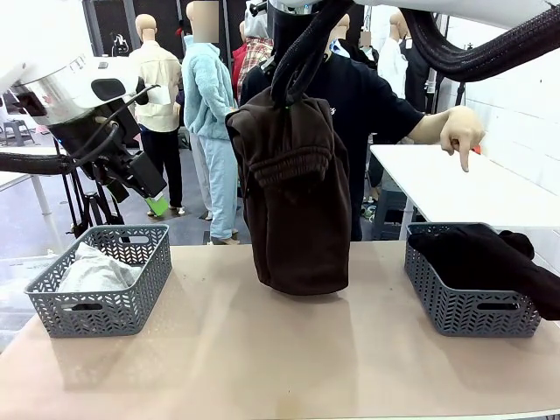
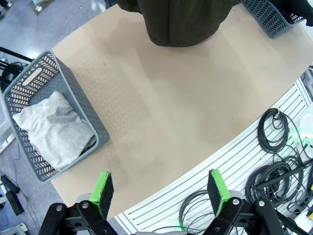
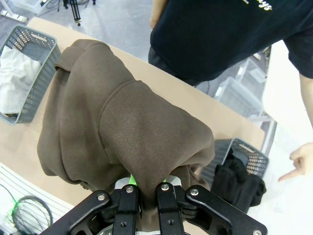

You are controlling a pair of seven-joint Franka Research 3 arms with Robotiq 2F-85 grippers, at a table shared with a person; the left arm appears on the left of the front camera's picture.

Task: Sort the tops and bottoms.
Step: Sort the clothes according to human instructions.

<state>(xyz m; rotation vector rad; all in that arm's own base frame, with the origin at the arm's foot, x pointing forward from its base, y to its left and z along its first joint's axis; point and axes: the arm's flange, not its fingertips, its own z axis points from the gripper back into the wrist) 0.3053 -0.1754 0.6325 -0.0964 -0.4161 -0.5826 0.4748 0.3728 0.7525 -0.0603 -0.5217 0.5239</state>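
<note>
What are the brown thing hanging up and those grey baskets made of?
The brown garment looks like soft matte fleece: fuzzy nap, thick folds, a gathered elastic waistband. The left basket and right basket look like moulded grey plastic, stiff, with a lattice of cut-outs.

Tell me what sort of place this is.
Probably a robot lab or demonstration floor set up for clothes sorting: a tan table holds two grey lattice baskets of garments, with coiled cables on a slatted bench beside it.

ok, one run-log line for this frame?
right gripper: shut on brown fleece bottoms, hem clear of table | left gripper: open | person's hand: pointing at right basket
</note>
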